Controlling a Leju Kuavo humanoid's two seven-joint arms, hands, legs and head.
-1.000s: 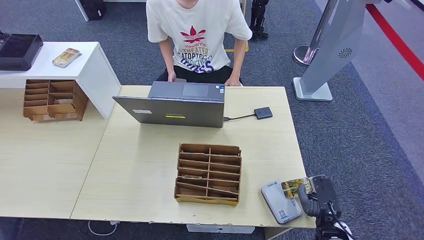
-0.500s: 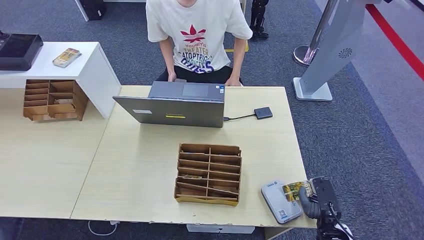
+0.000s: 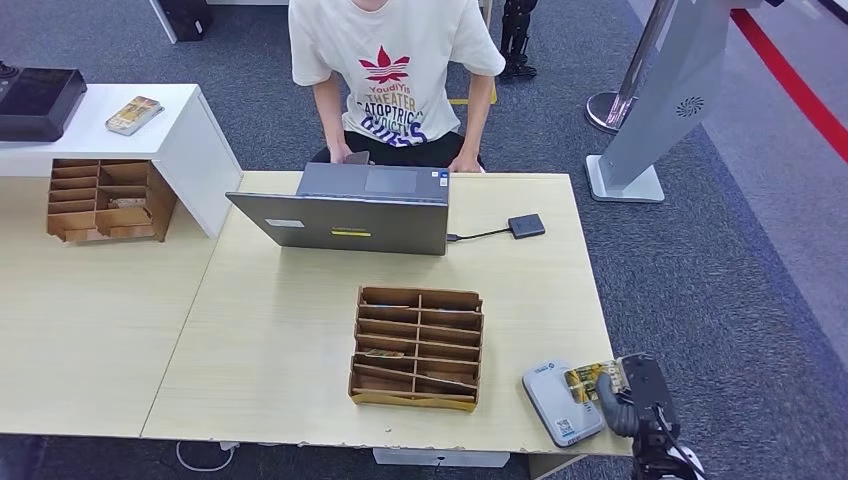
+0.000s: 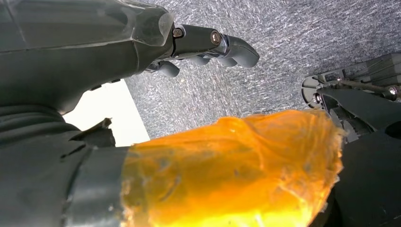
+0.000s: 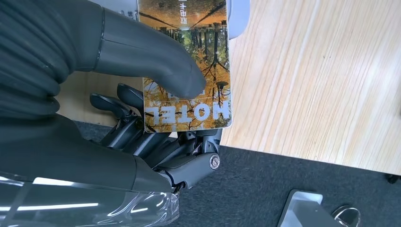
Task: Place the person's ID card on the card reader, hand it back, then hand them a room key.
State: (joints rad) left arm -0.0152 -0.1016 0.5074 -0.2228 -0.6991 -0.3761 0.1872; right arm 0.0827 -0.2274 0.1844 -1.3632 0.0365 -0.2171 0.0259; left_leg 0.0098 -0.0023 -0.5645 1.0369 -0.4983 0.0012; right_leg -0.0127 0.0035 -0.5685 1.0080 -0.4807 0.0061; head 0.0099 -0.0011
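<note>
My right hand (image 3: pixel 632 392) is at the table's front right corner and pinches a card (image 3: pixel 588 380) printed with autumn trees. In the right wrist view the thumb (image 5: pixel 142 56) presses on the card (image 5: pixel 208 52), which reads HOTEL, and the darker fingers (image 5: pixel 142 137) support it from below. The card's far end lies over the grey card reader (image 3: pixel 556 405), whose edge (image 5: pixel 239 14) shows beyond the card. I cannot tell whether card and reader touch. My left hand (image 4: pixel 94 42) hangs over the carpet and holds nothing, fingers apart. The person (image 3: pixel 395 70) sits behind the laptop.
An open laptop (image 3: pixel 345 220) stands at the table's far side, cabled to a small dark box (image 3: pixel 526 225). A wooden slotted organiser (image 3: pixel 418 345) sits mid-table left of the reader. Another organiser (image 3: pixel 105 200) and a white side table (image 3: pixel 180 130) are at left. A grey kiosk (image 3: pixel 660 100) stands at right.
My right hand has lowered the card slightly toward the reader. The person has shifted a little in the seat.
</note>
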